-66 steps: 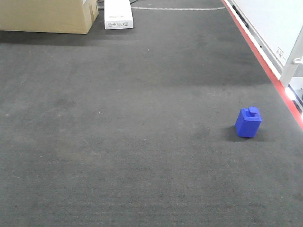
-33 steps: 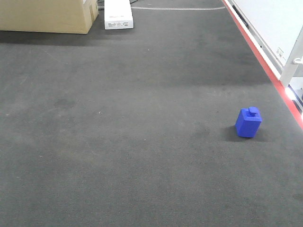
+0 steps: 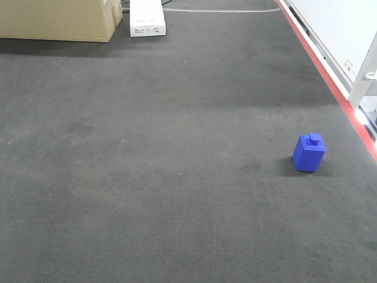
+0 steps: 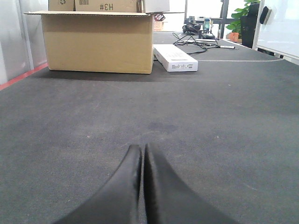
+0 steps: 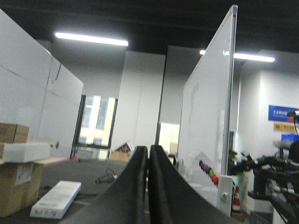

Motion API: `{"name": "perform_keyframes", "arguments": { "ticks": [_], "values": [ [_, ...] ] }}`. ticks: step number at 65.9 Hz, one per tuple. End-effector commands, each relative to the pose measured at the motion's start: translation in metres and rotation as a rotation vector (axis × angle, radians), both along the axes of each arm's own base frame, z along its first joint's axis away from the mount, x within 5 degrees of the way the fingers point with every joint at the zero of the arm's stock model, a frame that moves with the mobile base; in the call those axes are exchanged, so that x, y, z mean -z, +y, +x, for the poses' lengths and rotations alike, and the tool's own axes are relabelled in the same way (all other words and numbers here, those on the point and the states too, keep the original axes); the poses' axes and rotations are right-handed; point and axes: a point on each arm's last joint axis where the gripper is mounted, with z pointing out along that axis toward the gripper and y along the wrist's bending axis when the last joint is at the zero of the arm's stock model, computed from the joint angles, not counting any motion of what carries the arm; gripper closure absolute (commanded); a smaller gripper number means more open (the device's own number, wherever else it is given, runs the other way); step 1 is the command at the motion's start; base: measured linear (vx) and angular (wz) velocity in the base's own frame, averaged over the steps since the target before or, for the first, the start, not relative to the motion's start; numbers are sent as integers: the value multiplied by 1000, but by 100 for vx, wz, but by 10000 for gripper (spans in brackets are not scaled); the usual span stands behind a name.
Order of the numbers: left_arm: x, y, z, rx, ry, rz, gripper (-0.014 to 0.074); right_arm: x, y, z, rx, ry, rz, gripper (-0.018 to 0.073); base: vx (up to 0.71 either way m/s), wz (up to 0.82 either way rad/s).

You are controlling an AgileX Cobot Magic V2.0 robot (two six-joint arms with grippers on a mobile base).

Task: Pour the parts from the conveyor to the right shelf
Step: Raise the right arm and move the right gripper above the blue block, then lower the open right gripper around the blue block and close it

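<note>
part [image 3: 308, 152]: solid bright blue, knob the same blue
conveyor [image 3: 177, 153]: dark grey, matte, finely ribbed, with a few darker smudges
red strip [image 3: 330, 82]: plain red, a white line along its outer side
cardboard box [image 3: 59, 20]: tan brown
flat box [image 3: 146, 17]: white, with small dark print
left gripper [image 4: 142, 149]: matte black
right gripper [image 5: 148, 149]: black
whiteboard [image 5: 205, 107]: white face, silver-grey frame
magnets [image 5: 208, 169]: red, green and dark dots
wall sign [image 5: 281, 113]: blue, pale lettering

The dark conveyor [image 3: 147, 177] bears a blue part [image 3: 308, 153] near its red strip [image 3: 330, 82], plus a cardboard box [image 3: 59, 20] and a white box [image 3: 147, 17].
</note>
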Motion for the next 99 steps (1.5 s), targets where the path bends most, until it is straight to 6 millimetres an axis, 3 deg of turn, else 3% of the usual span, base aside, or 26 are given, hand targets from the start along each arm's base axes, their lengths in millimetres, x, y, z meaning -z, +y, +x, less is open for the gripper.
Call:
{"name": "perform_keyframes", "arguments": {
  "ticks": [1,9,14,19,24,30,34,52,69,81,99],
  "values": [
    [-15,0,-2,6,-110,-11,603,-34,-1,17,22,106,-17,559,0,0],
    [-15,0,-2,6,-110,-11,603,-55,-2,55,41,319,-15,519,0,0],
    [-15,0,-2,6,-110,-11,603,-60,-2,80,45,419,-11,436,0,0],
    [-15,0,-2,6,-110,-11,603,-60,-1,103,34,490,9,304,0,0],
    [-15,0,-2,6,-110,-11,603,-58,0,120,32,527,11,114,0,0],
    [-15,0,-2,6,-110,-11,603,-53,0,131,32,555,8,-95,0,0],
    [-15,0,-2,6,-110,-11,603,-50,0,136,34,572,4,-172,0,0],
    [-15,0,-2,6,-110,-11,603,-43,1,147,31,624,28,-120,0,0],
    [-15,0,-2,6,-110,-11,603,-19,0,162,44,905,162,-77,0,0],
    [-15,0,-2,6,-110,-11,603,-10,0,195,80,1138,152,-76,0,0],
    [-15,0,-2,6,-110,-11,603,1,-1,269,139,1402,117,-75,0,0]
  ]
}}
